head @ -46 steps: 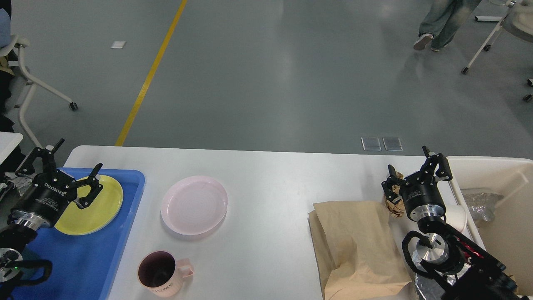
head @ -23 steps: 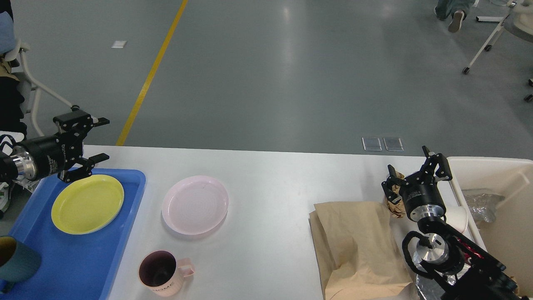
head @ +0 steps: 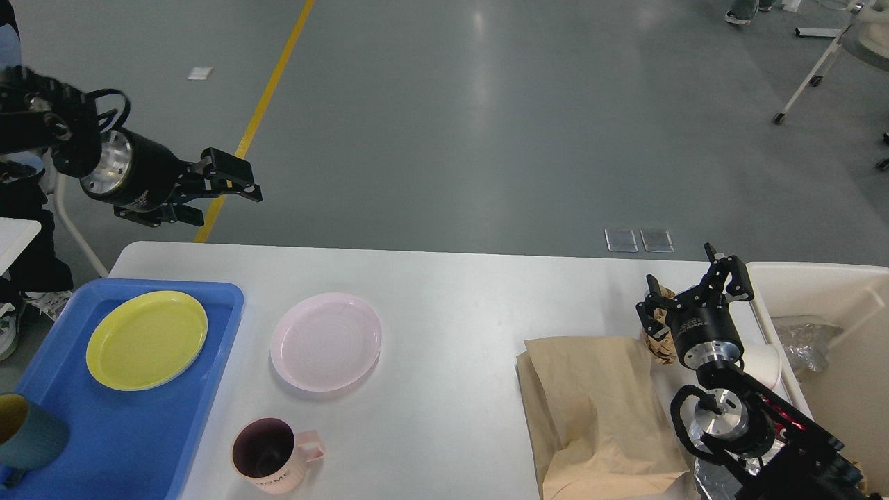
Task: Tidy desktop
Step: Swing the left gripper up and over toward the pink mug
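Note:
The white desktop (head: 451,292) fills the lower part of the head view. On it lie a pink plate (head: 326,342), a pink mug (head: 267,455) near the front edge and a flat brown paper bag (head: 597,410). My left gripper (head: 228,207) hangs open and empty in the air beyond the desktop's far left corner, fingers pointing right. My right gripper (head: 691,281) stands open near the right end, above a crumpled brown paper wad (head: 658,345) that its wrist partly hides.
A blue tray (head: 125,437) at the left holds a yellow plate (head: 146,339) and a teal cup (head: 24,437). A cream-white bin (head: 840,389) with crumpled clear wrap (head: 799,344) stands at the right. A white cup (head: 762,364) sits beside the bin. Chair legs (head: 812,69) stand on the floor behind.
My left gripper has risen from over the yellow plate in the tray and swung up and right, off the tray. The right arm has not moved. A person walked out at top right.

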